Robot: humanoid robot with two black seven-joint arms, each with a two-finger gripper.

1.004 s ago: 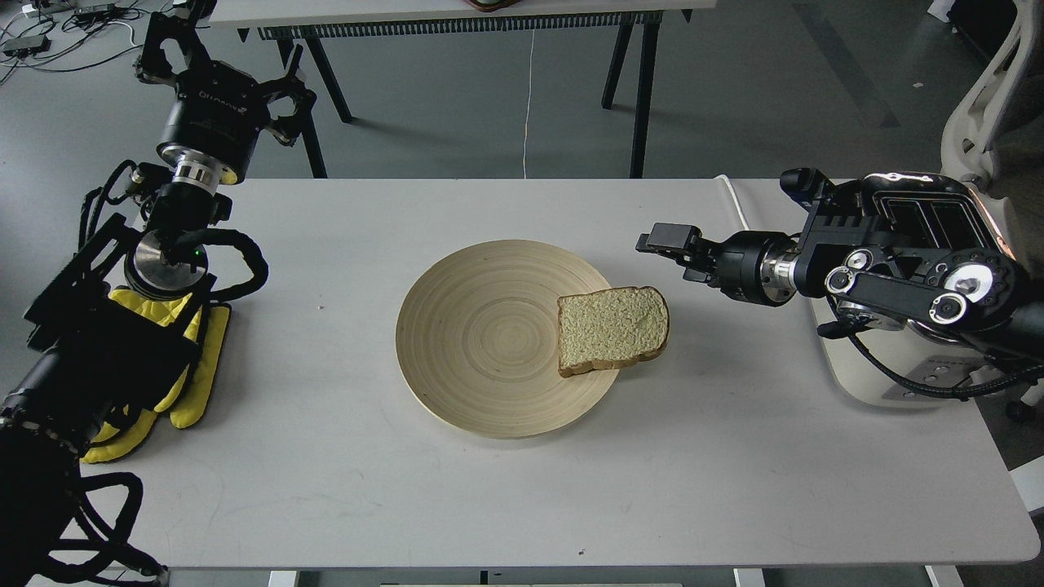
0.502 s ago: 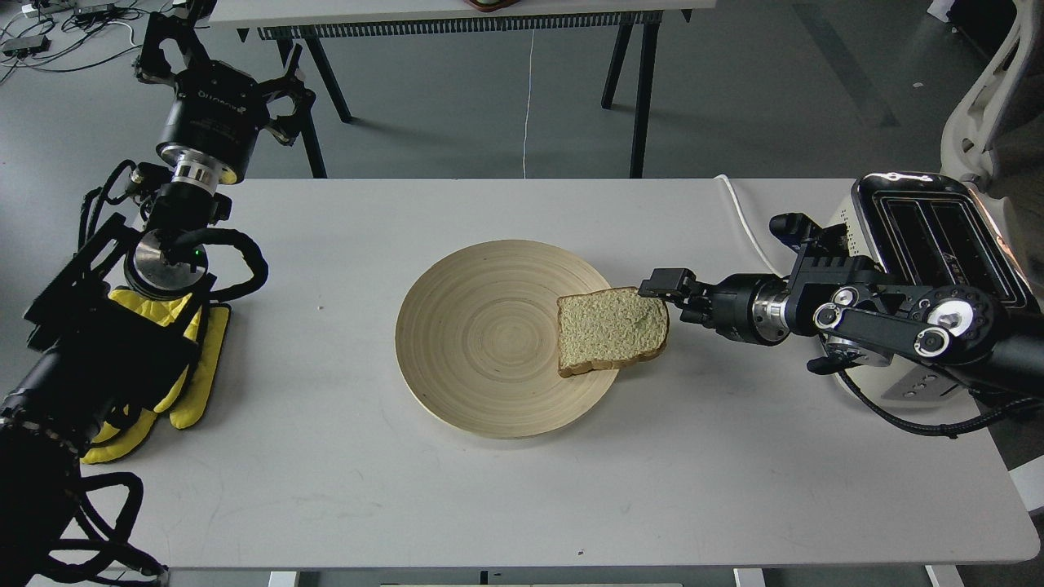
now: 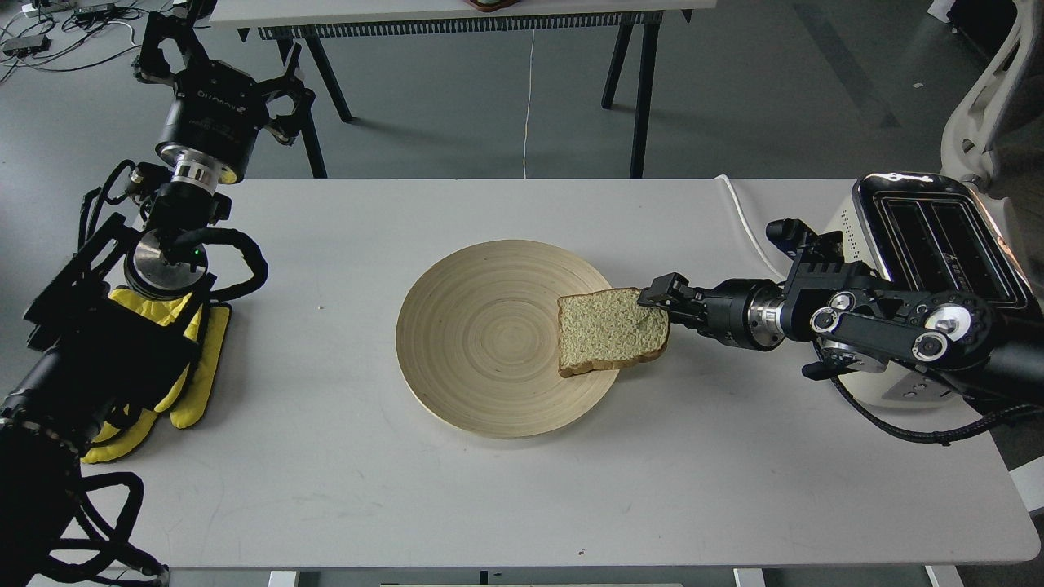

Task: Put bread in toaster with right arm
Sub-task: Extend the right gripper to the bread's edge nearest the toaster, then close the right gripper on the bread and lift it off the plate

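White table, grey floor beyond. Right end effector at bread edge; grip state unclear.

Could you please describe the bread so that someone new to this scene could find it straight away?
Start at the white table and find the round wooden plate in its middle. The bread lies on the plate's right edge, at the tip of the right hand. It is the only food there: one pale, brown-crusted slice.

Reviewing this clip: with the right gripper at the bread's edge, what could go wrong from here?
The right gripper meets only the upper right corner of the bread, so the slice could tear or sag once lifted. The slice overhangs the wooden plate rim, so a push might slide it off. The toaster sits partly behind the arm, making insertion awkward.
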